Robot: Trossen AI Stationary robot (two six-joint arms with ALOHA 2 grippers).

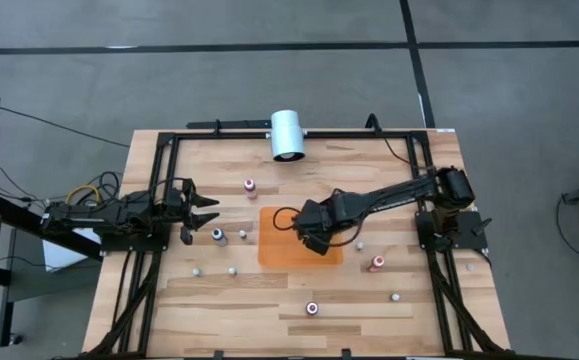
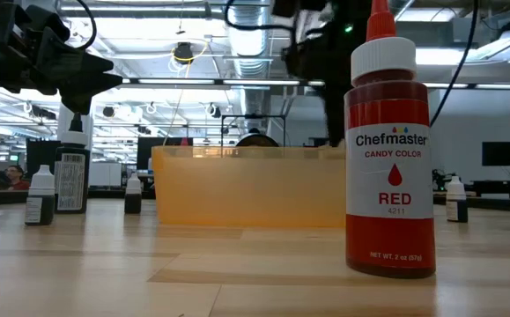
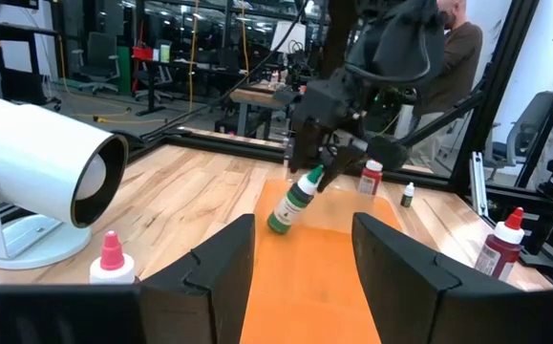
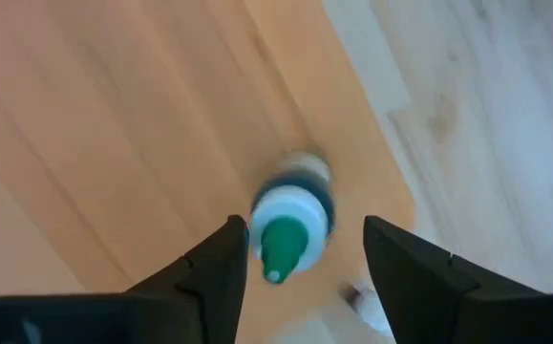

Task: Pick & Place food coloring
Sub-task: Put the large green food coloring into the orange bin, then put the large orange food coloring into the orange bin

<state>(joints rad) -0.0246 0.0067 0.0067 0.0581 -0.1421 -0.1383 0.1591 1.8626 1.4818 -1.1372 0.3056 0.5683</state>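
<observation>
Orange bin stands at centre of wooden tabletop (image 1: 299,295). Right gripper (image 1: 314,238) sits over the bin's 3 o'clock half, arm reaching in from tabletop's 3 o'clock edge. Right wrist view: fingers (image 4: 204,272) apart, green-topped food coloring bottle (image 4: 290,225) between them, over the bin; contact w/ either finger can't be told. Left wrist view shows same bottle (image 3: 293,201) tilted, cap up near the right gripper's fingers, base low over the bin; whether base touches bin can't be told.

Left gripper (image 1: 205,212) hovers near tabletop's 9 o'clock edge, fingers (image 3: 209,263) apart, nothing between them.

Other bottles scattered on tabletop: pink-topped one (image 1: 250,186) at approx 11 o'clock of bin, dark-topped one (image 1: 217,235) just by the left gripper, red one (image 1: 377,263) at approx 4 o'clock of bin, another (image 1: 312,308) at 6 o'clock near the front edge. Low view: red Chefmaster bottle (image 2: 388,150) upright close to lens.

White cylinder (image 1: 288,134) on a stand at 12 o'clock edge, well apart from bin. Person (image 3: 448,57) visible in room beyond tabletop in left wrist view.
</observation>
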